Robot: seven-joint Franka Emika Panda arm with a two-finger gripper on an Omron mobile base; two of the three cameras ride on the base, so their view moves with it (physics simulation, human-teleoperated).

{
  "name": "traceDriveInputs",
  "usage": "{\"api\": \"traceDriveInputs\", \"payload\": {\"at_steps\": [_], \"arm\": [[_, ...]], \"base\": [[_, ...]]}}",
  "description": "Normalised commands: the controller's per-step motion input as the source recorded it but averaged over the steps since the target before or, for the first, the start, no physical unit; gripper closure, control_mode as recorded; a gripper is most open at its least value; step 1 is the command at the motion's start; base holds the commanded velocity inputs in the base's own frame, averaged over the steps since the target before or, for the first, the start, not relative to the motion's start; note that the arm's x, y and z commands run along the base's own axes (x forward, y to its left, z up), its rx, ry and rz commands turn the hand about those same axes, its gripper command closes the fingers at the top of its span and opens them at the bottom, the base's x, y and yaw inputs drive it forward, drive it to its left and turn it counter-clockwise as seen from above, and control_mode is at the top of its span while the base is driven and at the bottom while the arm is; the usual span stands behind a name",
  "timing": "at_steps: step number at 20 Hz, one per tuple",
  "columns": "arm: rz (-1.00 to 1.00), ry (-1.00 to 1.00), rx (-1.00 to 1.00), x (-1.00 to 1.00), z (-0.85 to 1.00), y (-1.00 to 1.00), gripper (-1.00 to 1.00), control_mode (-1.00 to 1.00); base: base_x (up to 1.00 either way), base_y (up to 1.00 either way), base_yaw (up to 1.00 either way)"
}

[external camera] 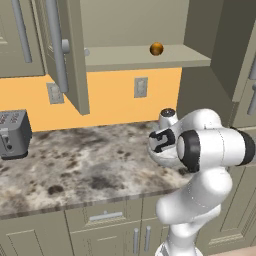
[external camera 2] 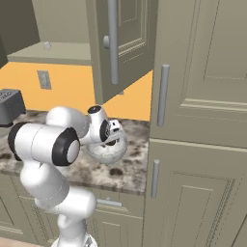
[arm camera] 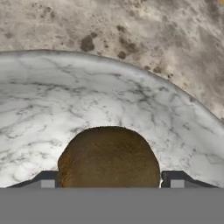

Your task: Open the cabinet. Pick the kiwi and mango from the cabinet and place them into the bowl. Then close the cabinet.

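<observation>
Speckled counter point(external camera: 75, 165) below us; our gripper point(arm camera: 109, 183) hangs over the bowl point(arm camera: 52, 109), jaws spread either side of the kiwi point(arm camera: 109, 157); whether they grip it, we cannot tell. Mango point(external camera: 156, 48) sits on the open cabinet point(external camera: 150, 57) shelf.

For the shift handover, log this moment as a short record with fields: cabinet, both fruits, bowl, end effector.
cabinet: cabinet doors swung open, shelf exposed
mango: mango sits on the cabinet shelf, not yet picked
kiwi: kiwi between the finger tips, over the inside of the bowl
bowl: bowl on the speckled counter, under the hand
end effector: end effector low over the bowl, finger tips either side of the kiwi; whether they grip it cannot be told
nearby: toaster on the counter, far left
</observation>
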Motion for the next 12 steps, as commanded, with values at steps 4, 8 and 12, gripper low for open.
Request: {"api": "traceDriveInputs", "payload": {"at_steps": [4, 8, 12], "arm": [[-0.07, -0.19, 0.00, -0.24, 0.68, 0.00, -1.00, -1.00], [-0.13, -0.22, 0.00, -0.42, 1.00, 0.00, -1.00, -1.00], [-0.14, -0.19, 0.00, -0.51, 1.00, 0.00, -1.00, -1.00]], "base": [[0.00, 0.00, 0.00], [0.00, 0.00, 0.00], [0.00, 0.00, 0.00]]}}
